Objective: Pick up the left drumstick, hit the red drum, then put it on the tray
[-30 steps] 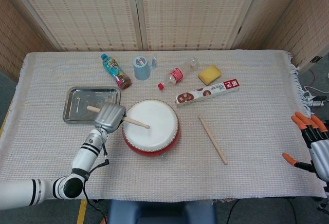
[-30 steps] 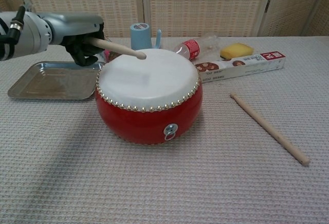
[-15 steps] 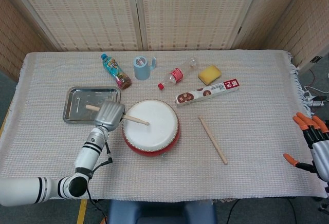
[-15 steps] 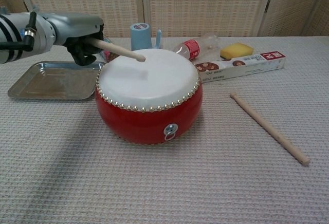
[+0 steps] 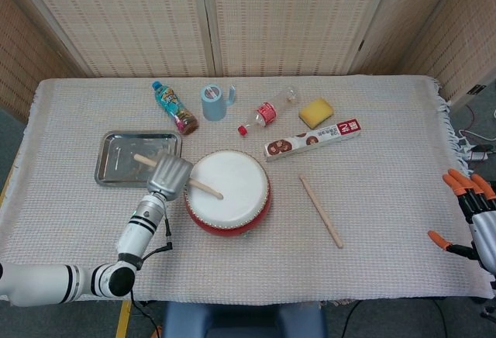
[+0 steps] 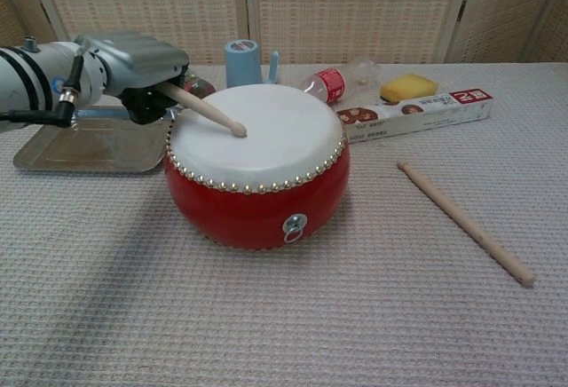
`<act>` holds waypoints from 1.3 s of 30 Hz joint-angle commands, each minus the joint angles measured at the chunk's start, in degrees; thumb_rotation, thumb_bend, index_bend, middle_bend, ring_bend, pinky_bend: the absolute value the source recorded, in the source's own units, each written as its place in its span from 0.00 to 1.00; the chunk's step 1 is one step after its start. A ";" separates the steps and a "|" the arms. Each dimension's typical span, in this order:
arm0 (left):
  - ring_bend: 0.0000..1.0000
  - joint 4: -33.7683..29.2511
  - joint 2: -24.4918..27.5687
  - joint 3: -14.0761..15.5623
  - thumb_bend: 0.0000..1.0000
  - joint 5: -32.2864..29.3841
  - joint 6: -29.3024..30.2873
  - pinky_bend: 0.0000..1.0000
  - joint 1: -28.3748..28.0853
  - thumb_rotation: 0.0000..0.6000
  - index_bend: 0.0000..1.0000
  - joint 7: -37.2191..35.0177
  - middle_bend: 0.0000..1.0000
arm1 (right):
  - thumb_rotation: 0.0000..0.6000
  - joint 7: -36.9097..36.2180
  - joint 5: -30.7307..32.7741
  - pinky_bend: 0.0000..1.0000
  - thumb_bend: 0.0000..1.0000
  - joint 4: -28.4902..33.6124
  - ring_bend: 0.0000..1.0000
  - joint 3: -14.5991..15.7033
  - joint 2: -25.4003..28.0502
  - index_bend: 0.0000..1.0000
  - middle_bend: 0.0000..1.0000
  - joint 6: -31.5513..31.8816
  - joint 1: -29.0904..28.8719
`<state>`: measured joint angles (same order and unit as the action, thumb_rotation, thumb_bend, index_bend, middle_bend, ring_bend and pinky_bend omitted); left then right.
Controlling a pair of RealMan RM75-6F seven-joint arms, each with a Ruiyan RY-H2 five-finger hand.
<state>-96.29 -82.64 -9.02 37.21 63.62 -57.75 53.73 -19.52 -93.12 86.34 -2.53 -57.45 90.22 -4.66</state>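
- Striking the red drum [image 6: 257, 174] well called, by the look of it, for a short wrist-led tap near the skin's middle, keeping the tip off the studded rim.
- The left hand [image 5: 169, 174] clamped the left drumstick [image 6: 206, 110] just beside the drum's left edge, stick slanting down, tip at or on the skin.
- The tray [image 5: 112, 169] sat near, behind that hand.
- The right hand [image 5: 474, 218] hung off the counter's right edge, fingers apart, holding nothing.
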 commanded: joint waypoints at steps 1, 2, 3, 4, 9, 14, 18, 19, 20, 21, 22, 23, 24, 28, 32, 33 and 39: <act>1.00 -3.05 1.51 -4.23 0.84 0.53 1.03 1.00 1.10 1.00 1.00 -9.07 1.00 | 1.00 -0.15 -0.06 0.00 0.16 -0.18 0.00 0.02 -0.14 0.00 0.01 0.00 -0.04; 1.00 -3.83 1.96 -5.47 0.84 0.63 0.85 1.00 1.64 1.00 1.00 -11.71 1.00 | 1.00 -0.20 -0.04 0.00 0.16 -0.24 0.00 0.04 -0.19 0.00 0.01 0.00 -0.03; 1.00 -4.62 2.56 -6.78 0.84 0.81 0.37 1.00 2.21 1.00 1.00 -14.68 1.00 | 1.00 -0.23 -0.02 0.00 0.16 -0.30 0.00 0.08 -0.21 0.00 0.01 -0.04 -0.01; 1.00 -5.00 2.99 -7.41 0.84 0.90 -0.10 1.00 2.46 1.00 1.00 -16.23 1.00 | 1.00 -0.20 0.02 0.00 0.16 -0.34 0.00 0.09 -0.24 0.00 0.01 -0.08 0.00; 1.00 -2.77 2.56 -4.44 0.84 1.90 -1.65 1.00 0.90 1.00 1.00 -12.47 1.00 | 1.00 -0.12 0.15 0.00 0.16 -0.30 0.00 0.06 -0.26 0.00 0.01 0.01 0.07; 1.00 1.69 -1.23 1.05 0.84 0.62 -0.92 1.00 -1.43 1.00 1.00 -2.19 1.00 | 1.00 -0.08 0.28 0.00 0.16 -0.37 0.00 0.12 -0.29 0.00 0.01 -0.11 0.12; 1.00 2.25 -1.73 1.64 0.84 -0.98 0.06 1.00 -1.82 1.00 1.00 0.25 1.00 | 1.00 -0.31 0.39 0.00 0.16 -0.54 0.00 0.12 -0.31 0.00 0.01 -0.21 0.11; 1.00 1.82 -1.47 1.07 0.84 -1.00 0.37 1.00 -1.64 1.00 1.00 -0.52 1.00 | 1.00 -0.36 0.35 0.00 0.16 -0.58 0.00 0.12 -0.33 0.00 0.01 -0.18 0.10; 1.00 1.20 -1.09 0.20 0.84 -0.92 0.61 1.00 -1.32 1.00 1.00 -1.95 1.00 | 1.00 -0.38 0.31 0.00 0.16 -0.62 0.00 0.10 -0.35 0.00 0.01 -0.16 0.07; 1.00 -0.02 -0.46 -1.49 0.84 -0.89 0.80 1.00 -0.62 1.00 1.00 -5.06 1.00 | 1.00 -0.44 0.28 0.00 0.16 -0.68 0.00 0.08 -0.39 0.00 0.01 -0.17 0.03; 1.00 -1.09 0.11 -2.90 0.84 -0.92 0.68 1.00 -0.03 1.00 1.00 -7.79 1.00 | 1.00 -0.50 0.25 0.00 0.16 -0.71 0.00 0.07 -0.43 0.00 0.01 -0.17 0.00; 1.00 -2.14 0.86 -4.14 0.84 -0.97 0.33 1.00 0.51 1.00 1.00 -10.26 1.00 | 1.00 -0.54 0.24 0.00 0.16 -0.75 0.00 0.07 -0.49 0.00 0.01 -0.22 -0.04; 1.00 -3.07 1.70 -5.12 0.84 -0.93 -0.12 1.00 0.94 1.00 1.00 -12.27 1.00 | 1.00 -0.56 0.24 0.00 0.16 -0.80 0.00 0.08 -0.56 0.00 0.01 -0.28 -0.07; 1.00 -5.20 4.21 -6.56 0.84 0.14 -1.67 1.00 1.53 1.00 1.00 -16.01 1.00 | 1.00 -0.63 0.37 0.00 0.16 -0.97 0.00 0.15 -0.81 0.00 0.01 -0.66 -0.19; 1.00 -3.32 2.64 -3.55 0.84 0.55 -2.49 1.00 0.42 1.00 1.00 -12.68 1.00 | 1.00 -0.64 0.53 0.00 0.16 -1.05 0.00 0.13 -0.91 0.00 0.01 -0.81 -0.23; 1.00 -2.54 1.82 -2.35 0.84 0.09 -2.98 1.00 0.01 1.00 1.00 -11.30 1.00 | 1.00 -0.66 0.54 0.00 0.16 -1.07 0.00 0.15 -0.95 0.00 0.01 -0.85 -0.23; 1.00 2.37 -1.39 1.61 0.84 -1.60 -0.69 1.00 -1.79 1.00 1.00 -2.73 1.00 | 1.00 -0.68 0.77 0.00 0.16 -1.21 0.00 0.19 -0.91 0.00 0.01 -1.11 -0.24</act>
<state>-96.37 -82.36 -9.69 36.67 62.07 -58.43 46.71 -20.20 -92.36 85.13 -2.34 -58.36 89.10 -4.90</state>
